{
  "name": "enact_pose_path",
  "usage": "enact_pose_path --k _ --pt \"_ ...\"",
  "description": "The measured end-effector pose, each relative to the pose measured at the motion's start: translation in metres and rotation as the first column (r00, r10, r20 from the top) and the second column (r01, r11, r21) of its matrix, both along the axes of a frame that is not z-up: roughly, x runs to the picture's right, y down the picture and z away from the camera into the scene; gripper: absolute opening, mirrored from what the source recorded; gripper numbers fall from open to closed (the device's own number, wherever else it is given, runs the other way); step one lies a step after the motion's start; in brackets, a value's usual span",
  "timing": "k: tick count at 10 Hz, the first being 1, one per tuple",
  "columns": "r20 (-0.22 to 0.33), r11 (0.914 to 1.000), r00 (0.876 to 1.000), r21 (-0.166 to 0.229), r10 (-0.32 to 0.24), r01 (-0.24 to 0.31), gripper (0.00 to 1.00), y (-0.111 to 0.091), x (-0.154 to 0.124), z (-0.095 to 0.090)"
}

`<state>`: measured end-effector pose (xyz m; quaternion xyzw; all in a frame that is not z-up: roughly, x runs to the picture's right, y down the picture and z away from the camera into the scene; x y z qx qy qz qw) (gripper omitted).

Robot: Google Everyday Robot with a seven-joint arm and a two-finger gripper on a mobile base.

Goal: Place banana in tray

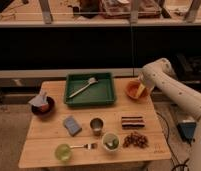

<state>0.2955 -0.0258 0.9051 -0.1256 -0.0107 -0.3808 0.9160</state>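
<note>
The gripper (141, 86) at the end of the white robot arm (174, 92) hangs low over the round orange bowl (129, 90) at the right rear corner of the light wooden table (49, 137). It is right down at the bowl's far rim, and from where I stand the thick wrist covers most of it, so I cannot tell how wide it stands. It sits against the short, pale yellow banana (139, 93), but whether it grips the fruit or only touches it I cannot tell either.

The banana is in the orange bowl, propped at a slant with its upper end toward the gripper. The large dark green rectangular plastic tray (67, 93) lies just left of the bowl, apart from it, and holds only a pale long-handled utensil (84, 87) laid diagonally across its floor.

On the left edge of the table is a dark round bowl (43, 109) with a few small items inside. Nearer the front are a blue-grey block (72, 125), a small metal cup (96, 125), a dark rectangular bar (132, 121), a heap of brown bits (136, 140), a small bowl with something green (111, 142) and a yellow-green round dish (62, 151) with a fork (85, 146) beside it.
</note>
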Motion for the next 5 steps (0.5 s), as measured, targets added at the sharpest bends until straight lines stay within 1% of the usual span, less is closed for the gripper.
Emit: enact_pose_path --k 2,5 --pt "-0.001 0.9997 1.0 -0.008 -0.022 0.022 0.65 0.007 0.0 0.011" --pt "-0.004 0.9991 0.999 -0.009 -0.042 0.042 0.65 0.012 -0.001 0.02"
